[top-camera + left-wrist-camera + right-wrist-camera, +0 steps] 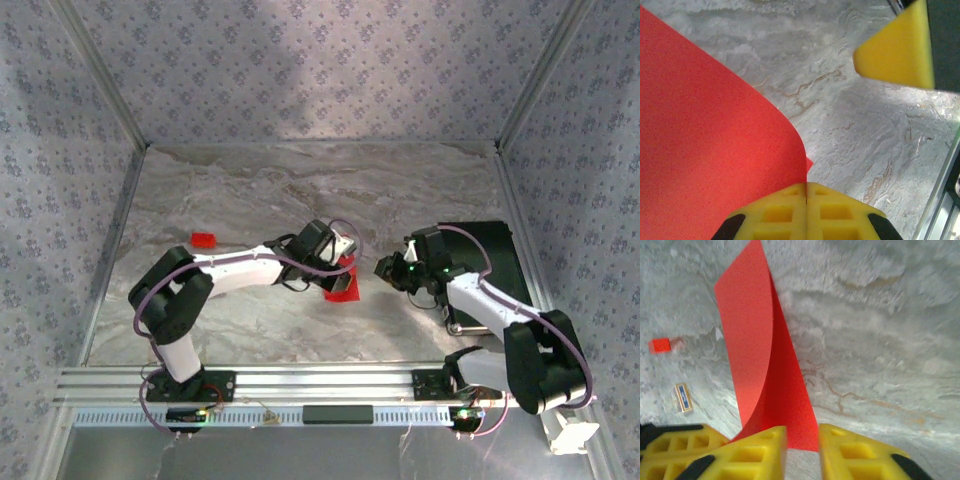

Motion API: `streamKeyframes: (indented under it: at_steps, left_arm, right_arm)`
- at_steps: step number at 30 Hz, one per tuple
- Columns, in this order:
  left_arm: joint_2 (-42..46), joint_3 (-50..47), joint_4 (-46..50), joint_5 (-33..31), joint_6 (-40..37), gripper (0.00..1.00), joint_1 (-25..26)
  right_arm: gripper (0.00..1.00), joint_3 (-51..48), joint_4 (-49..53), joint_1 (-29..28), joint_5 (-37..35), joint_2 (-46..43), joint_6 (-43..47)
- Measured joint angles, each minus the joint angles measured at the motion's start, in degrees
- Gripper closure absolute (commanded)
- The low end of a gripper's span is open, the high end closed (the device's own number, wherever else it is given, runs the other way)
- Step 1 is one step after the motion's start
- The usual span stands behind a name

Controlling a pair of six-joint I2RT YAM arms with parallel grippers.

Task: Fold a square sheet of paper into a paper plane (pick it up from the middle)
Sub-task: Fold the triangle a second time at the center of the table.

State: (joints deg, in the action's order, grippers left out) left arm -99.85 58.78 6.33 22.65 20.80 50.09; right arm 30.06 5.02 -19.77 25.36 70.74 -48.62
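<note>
Looking across the table (250,190), I find the job at an early fold.

Left claw (806,192): closed tight, pinching the red sheet of paper (705,140) by its edge, around the middle of the table. The sheet is bowed over on itself in a loose curl. Its two layers stand apart and no sharp crease is visible. I cannot tell whether its lower edge rests on the table.

Right claw (802,447): a narrow gap between its pads, nothing in it. It sits just right of the sheet, pointed at it and apart from it.

A small red scrap (661,345) and a small printed card (682,397) lie well apart from the sheet, toward the left, and are not involved.

Assessment: the first centre fold is in hand, with the sheet bent over but not flattened. As I judge it, the next move calls for the right claw to close on the free edges or press along the bend while the left holds firm. Risk: thin paper may slip, or crease crooked if the edges are not matched.
</note>
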Motion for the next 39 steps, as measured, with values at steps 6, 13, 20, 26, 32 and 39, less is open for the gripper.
streamKeyframes:
  at_steps: [6, 13, 20, 26, 32, 39]
  left_arm:
    - [0.04, -0.5, 0.81, -0.37, -0.09, 0.98, -0.2]
    - [0.07, -0.5, 1.75, -1.46, -0.85, 0.91, -0.22]
    - [0.07, -0.5, 2.01, -1.49, -1.2, 0.87, -0.22]
    - [0.07, -0.5, 1.42, -1.68, -1.18, 0.85, -0.2]
    - [0.07, -0.5, 0.46, -2.1, -0.96, 0.88, -0.22]
    - [0.07, -1.01, -0.44, -2.75, -0.57, 1.0, -0.22]
  right_arm:
    - [0.88, -0.13, -4.35, -4.79, 1.51, 5.49, -1.97]
    - [0.89, 1.66, -8.33, -8.68, 3.85, 13.42, -3.19]
    - [0.89, 2.03, -12.35, -8.87, 5.53, 15.56, -4.46]
    - [0.89, 2.05, -13.05, -8.87, 6.01, 15.58, -4.55]
    - [0.89, 2.08, -13.07, -8.72, 6.23, 15.58, -4.57]
    - [0.89, 2.08, -13.09, -8.72, 6.4, 15.58, -4.76]
